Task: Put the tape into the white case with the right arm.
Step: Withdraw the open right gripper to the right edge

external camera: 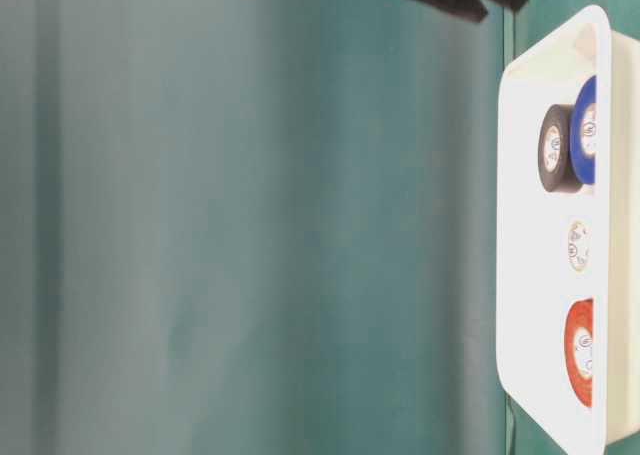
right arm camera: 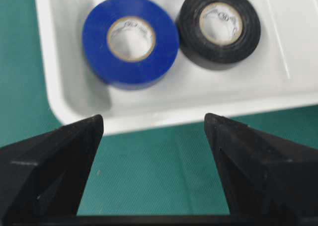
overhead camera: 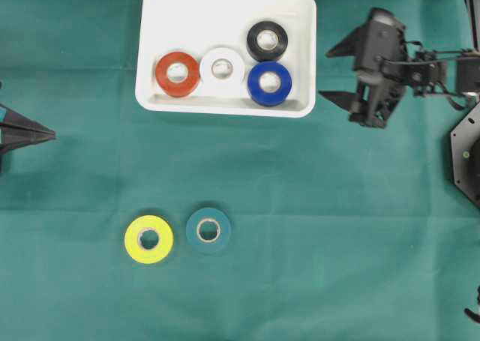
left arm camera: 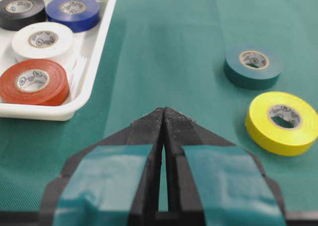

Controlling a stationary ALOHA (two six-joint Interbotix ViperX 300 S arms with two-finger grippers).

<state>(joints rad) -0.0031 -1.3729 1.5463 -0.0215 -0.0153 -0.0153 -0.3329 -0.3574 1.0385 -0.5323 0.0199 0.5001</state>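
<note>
Green cloth covers the whole worktop [overhead camera: 315, 228], and the biggest thing on it is the white case [overhead camera: 225, 0], sitting at the far middle in the overhead view. Four rolls lie flat inside it: a red roll [overhead camera: 178, 74], a white roll [overhead camera: 222, 70] touching it, a blue roll [overhead camera: 269, 83] next along, and a black roll [overhead camera: 267, 40] just behind the blue one.

To the right of the case is the right arm [overhead camera: 420, 67], with its right tool [overhead camera: 335, 73] pointing toward the case's right rim but apart from it. Its two pointed black fingers [right arm camera: 59, 151] stand wide apart with nothing between them; from the wrist view you look straight through the gap at bare cloth and the case's near rim, with the blue and black rolls beyond.

At the left edge, the left tool [overhead camera: 46, 134] points in toward the middle, its teal-marked fingers pressed together on nothing.

Two rolls of tape lie on the cloth near the front, well apart from the case: a yellow roll [overhead camera: 148, 239] and, just beside it, a dark green roll [overhead camera: 208, 229]. Both lie flat, with neither tool near them.
</note>
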